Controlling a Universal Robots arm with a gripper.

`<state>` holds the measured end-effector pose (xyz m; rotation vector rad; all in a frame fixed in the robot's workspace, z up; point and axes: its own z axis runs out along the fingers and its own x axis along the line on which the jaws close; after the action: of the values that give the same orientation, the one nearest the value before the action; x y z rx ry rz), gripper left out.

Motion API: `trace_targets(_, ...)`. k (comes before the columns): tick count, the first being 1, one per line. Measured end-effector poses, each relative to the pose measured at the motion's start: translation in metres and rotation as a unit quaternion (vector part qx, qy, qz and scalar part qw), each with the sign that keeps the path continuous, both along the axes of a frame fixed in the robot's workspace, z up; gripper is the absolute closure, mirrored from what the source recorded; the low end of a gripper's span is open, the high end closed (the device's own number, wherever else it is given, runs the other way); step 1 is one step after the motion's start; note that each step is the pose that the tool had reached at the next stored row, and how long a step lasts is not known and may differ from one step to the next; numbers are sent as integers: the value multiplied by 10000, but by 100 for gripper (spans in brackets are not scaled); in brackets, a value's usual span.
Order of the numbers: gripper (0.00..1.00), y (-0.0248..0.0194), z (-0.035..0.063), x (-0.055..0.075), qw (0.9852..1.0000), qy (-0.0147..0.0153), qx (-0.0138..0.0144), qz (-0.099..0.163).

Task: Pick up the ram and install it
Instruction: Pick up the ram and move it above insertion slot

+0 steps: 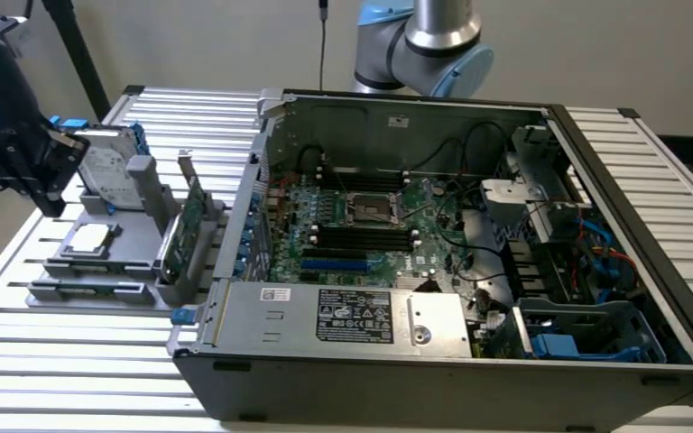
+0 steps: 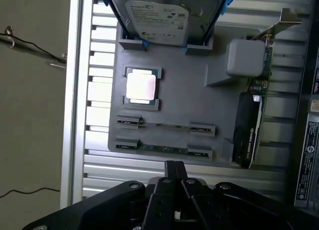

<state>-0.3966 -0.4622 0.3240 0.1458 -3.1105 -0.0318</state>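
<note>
Black two-finger gripper (image 2: 174, 163) (image 1: 43, 185) hangs in the air over the grey plastic holder tray (image 2: 199, 98), clear of everything on it. Its fingers are pressed together at the tips with nothing between them. Ram (image 2: 162, 148), a long thin dark green stick, lies edge-up in the tray's outermost slot row, at the tray edge farthest from the hard drive, held by small grey clips at both ends. It is seated and untouched, and the fingertips are apart from it. The next slot row inward on the tray shows a thin line; I cannot tell if a stick sits there. Square silver processor chip (image 2: 142, 85) rests in a pocket near the tray's middle, between the slot rows and the silver boxy hard drive (image 2: 157, 20). The drive stands in blue rails at the tray's far end. Green expansion card with metal bracket (image 2: 254, 125) stands upright along the tray's side. That side faces the open black computer case (image 1: 635, 225), which sits just beside the tray on the slatted aluminium table (image 1: 82, 361). Green motherboard (image 1: 359, 216) lies inside the case, away from the tray.
</note>
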Motion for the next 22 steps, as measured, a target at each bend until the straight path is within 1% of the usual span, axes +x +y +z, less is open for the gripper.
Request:
trace_targets(3, 89, 0, -35, 0, 9996, -5, -1, 275)
trace_targets(6, 89, 0, -70, 0, 9985, -10, -1, 545)
trace_targets(9, 89, 0, -99, 0, 9966, -11, -1, 819)
trace_targets(11, 89, 0, -112, 0, 9950, -10, -1, 999)
trace_targets(14, 89, 0, -131, 0, 9919, -11, 0, 1272)
trace_targets(17, 89, 0, -149, 0, 9881, -11, 0, 1539)
trace_targets(19, 89, 0, -161, 0, 9851, -10, 0, 1719)
trace_targets(22, 89, 0, -180, 0, 9800, -11, 1, 1990)
